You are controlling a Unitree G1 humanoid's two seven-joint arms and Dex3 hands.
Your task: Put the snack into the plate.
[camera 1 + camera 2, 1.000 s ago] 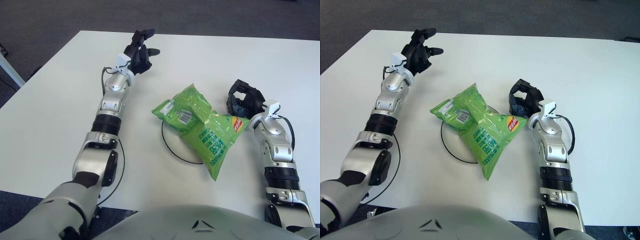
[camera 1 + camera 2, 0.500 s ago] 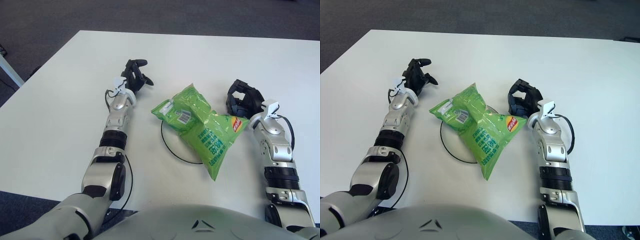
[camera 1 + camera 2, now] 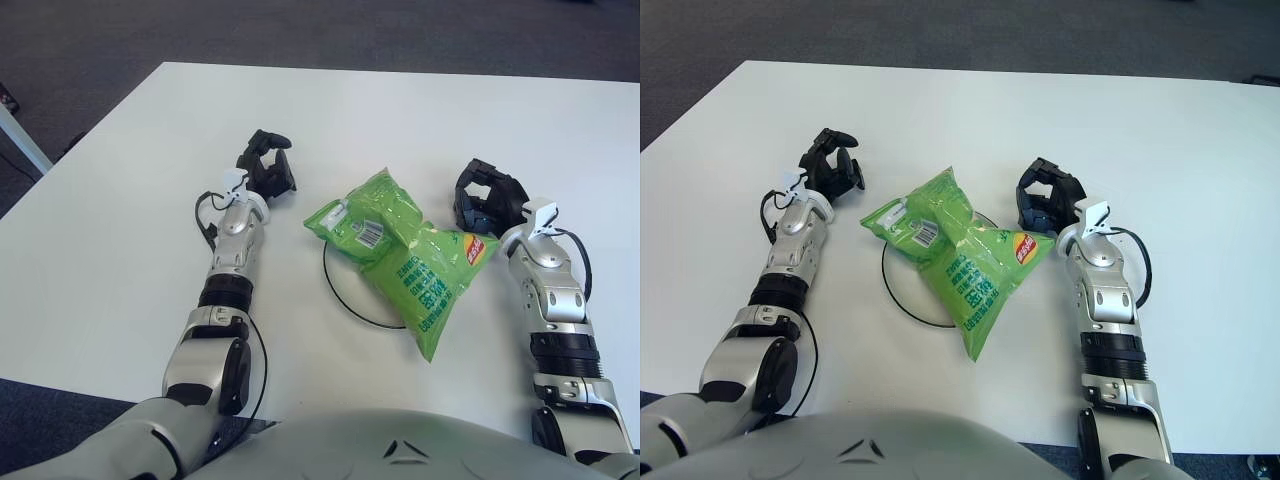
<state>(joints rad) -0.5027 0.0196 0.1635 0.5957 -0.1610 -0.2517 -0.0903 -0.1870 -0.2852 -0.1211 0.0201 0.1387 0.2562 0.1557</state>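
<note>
**Q:** so where's everything sitting relative to the plate [image 3: 345,296]?

**A:** The snack bag [image 3: 405,249] lies on it, hanging off the right and near edges. My left hand [image 3: 268,172] is left of the plate and a bit behind; my right hand [image 3: 487,200] is right of it, beside the bag's corner. All on the table [image 3: 120,230].

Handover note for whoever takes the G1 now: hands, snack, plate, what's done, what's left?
Left hand: left of the snack bag, fingers curled, holding nothing.
Right hand: right of the bag, close to its corner, fingers curled, holding nothing.
Green snack bag: lies across the plate, a thin dark ring on the white table; its lower end hangs past the ring.
Done: bag is on the plate, both hands off it.
Left: perhaps centre the bag; otherwise nothing obvious.
</note>
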